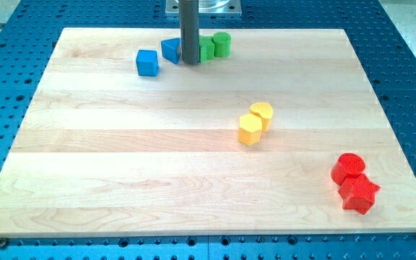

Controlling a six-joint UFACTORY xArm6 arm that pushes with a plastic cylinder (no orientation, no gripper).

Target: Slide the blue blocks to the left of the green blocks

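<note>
Standing near the view's top with my tip grasping nothing, wedged between the blue wedge on its left and green blocks on its right; blue cube sitting farther left.

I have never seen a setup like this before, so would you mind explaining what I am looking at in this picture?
This is a single camera view of a wooden board resting on a blue perforated table. The dark upright rod is the end of a robot arm; it has no gripper and holds nothing, it only pushes blocks by sliding. My tip sits at the view's top, between a partly hidden blue block and a partly hidden green block. A blue cube lies further left, a green cylinder further right. Two yellow blocks sit mid-board, two red blocks at lower right.
</note>
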